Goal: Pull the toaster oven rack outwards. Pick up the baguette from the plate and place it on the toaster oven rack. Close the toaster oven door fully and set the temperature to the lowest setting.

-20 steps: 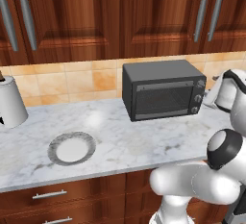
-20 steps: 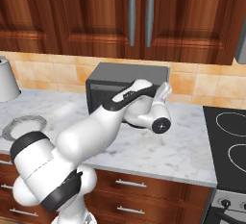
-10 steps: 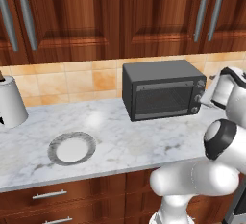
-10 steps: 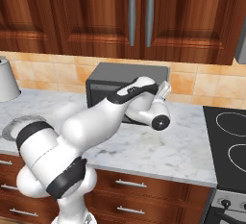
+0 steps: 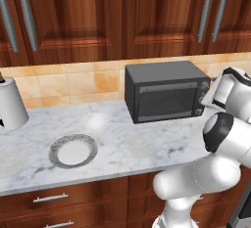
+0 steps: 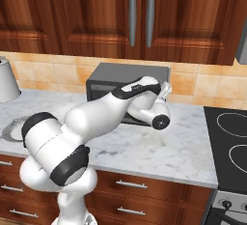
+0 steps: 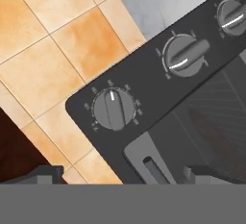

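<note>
- Our claw [image 7: 120, 172] points at the top right corner of the toaster oven [image 5: 164, 91], its two dark fingertips [image 7: 45, 174] set wide apart with nothing between them.
- Straight ahead of the claw in the hand view sits the nearest knob [image 7: 114, 109], round and ridged, with a white mark on it; the claw is close to it but not touching.
- Two further knobs [image 7: 185, 57] run away from the claw along the same dark control panel.
- Just beside the claw's far fingertip we see the toaster oven door [image 5: 166, 102], shut flat against the oven front, with the end of its thin bar handle [image 7: 154, 169] showing.
- Through the door's dark window, past the claw, something reddish-brown shows faintly; we cannot tell what it is.
- The plate [image 5: 73, 151] lies well away from the claw, far across the marble counter [image 5: 112, 139] on the oven's other side, and its white centre is bare.
- Farther off still stands a white canister [image 5: 11, 103] by the tiled wall.
- Behind the claw's side of the oven the counter ends at a stovetop [image 6: 229, 144].
</note>
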Robot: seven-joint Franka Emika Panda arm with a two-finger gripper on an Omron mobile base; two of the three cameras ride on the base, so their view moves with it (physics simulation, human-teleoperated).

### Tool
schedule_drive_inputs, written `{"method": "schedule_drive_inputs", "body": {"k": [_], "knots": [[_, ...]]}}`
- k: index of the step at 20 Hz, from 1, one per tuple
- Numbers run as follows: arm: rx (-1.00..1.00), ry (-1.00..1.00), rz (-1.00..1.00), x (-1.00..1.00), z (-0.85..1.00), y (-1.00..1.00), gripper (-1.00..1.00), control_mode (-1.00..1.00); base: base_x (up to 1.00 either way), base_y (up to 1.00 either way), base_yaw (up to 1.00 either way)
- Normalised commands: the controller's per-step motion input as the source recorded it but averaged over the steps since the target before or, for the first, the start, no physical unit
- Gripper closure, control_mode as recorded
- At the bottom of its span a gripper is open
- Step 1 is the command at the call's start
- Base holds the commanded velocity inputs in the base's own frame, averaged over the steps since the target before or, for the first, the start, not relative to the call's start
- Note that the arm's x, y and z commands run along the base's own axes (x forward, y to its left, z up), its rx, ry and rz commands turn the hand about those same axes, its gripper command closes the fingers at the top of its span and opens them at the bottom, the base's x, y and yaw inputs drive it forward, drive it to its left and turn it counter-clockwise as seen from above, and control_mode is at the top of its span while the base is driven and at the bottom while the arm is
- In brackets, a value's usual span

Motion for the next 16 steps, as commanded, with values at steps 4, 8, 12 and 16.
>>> {"method": "schedule_drive_inputs", "body": {"k": [4, 8, 12, 16], "knots": [[0.00, 0.01, -0.01, 0.15, -0.08, -0.14, -1.00, -1.00, 0.00, 0.00, 0.00], [0.00, 0.00, -0.01, 0.14, -0.03, -0.18, -1.00, -1.00, 0.00, 0.00, 0.00], [0.00, 0.00, -0.01, 0.13, -0.02, -0.12, -1.00, -1.00, 0.00, 0.00, 0.00], [0.00, 0.00, -0.01, 0.12, -0.08, 0.00, -1.00, -1.00, 0.00, 0.00, 0.00]]}}
